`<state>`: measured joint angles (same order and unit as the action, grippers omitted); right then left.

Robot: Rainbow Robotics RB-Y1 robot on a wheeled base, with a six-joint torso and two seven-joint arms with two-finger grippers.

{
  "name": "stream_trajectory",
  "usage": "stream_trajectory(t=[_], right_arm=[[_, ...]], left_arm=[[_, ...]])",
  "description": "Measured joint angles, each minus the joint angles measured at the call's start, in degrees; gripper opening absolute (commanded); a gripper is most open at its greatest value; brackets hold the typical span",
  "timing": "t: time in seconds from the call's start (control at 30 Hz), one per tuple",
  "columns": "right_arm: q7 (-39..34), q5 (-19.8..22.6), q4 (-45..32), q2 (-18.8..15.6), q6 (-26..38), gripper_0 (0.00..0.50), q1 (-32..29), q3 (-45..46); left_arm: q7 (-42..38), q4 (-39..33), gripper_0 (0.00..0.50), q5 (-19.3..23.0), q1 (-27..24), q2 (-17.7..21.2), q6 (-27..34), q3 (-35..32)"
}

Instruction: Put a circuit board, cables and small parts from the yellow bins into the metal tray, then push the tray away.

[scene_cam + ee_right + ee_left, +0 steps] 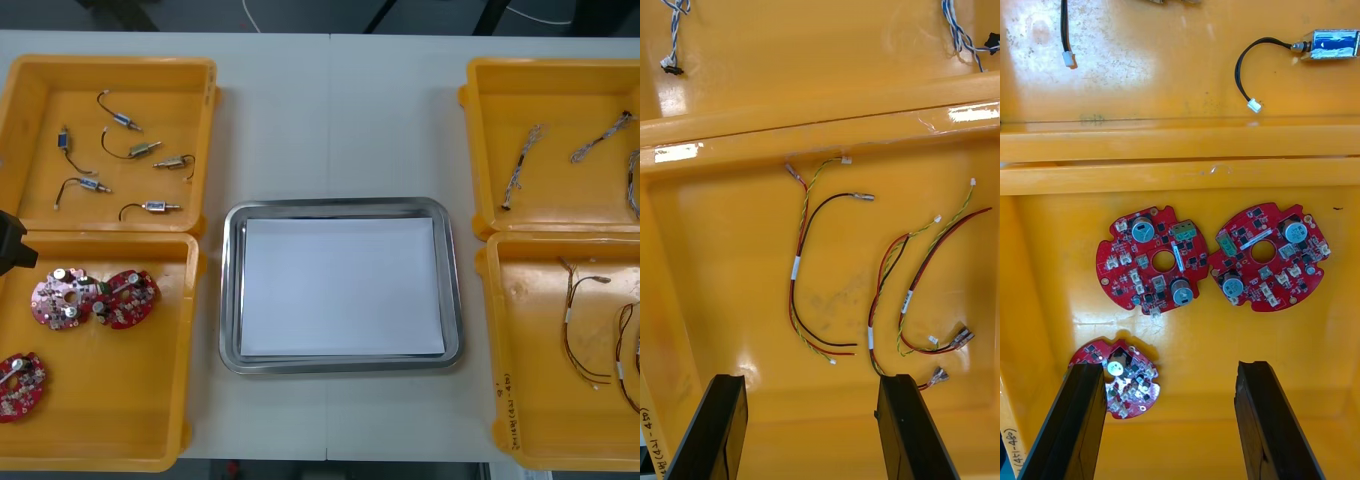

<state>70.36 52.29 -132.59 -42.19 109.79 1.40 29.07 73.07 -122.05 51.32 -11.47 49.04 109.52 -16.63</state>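
My left gripper [1171, 367] hangs open over the near left yellow bin [110, 420]. Three round red circuit boards lie in this bin. Two boards [1152, 259] [1268, 256] sit side by side beyond the fingertips, and the third board [1120, 379] lies by one finger [1071, 420]. My right gripper [811, 379] is open above the near right bin [530, 400]. Several red and yellow cables [801, 262] [932, 262] lie beyond its fingers. The metal tray [232, 290], white inside, sits between the bins with nothing in it.
The far left bin [110, 68] holds several small metal parts [125, 120] with black leads. The far right bin [560, 70] holds twisted blue and white cables [522, 165]. A black part of the left arm [12, 248] shows at the table's left edge.
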Motion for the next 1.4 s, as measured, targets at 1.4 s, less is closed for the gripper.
stream_trajectory(t=[1.4], right_arm=[[0.0, 0.0, 0.0, 0.0, 0.0, 0.500, 0.0, 0.0]], left_arm=[[0.0, 0.0, 0.500, 0.0, 0.0, 0.0, 0.0, 0.0]])
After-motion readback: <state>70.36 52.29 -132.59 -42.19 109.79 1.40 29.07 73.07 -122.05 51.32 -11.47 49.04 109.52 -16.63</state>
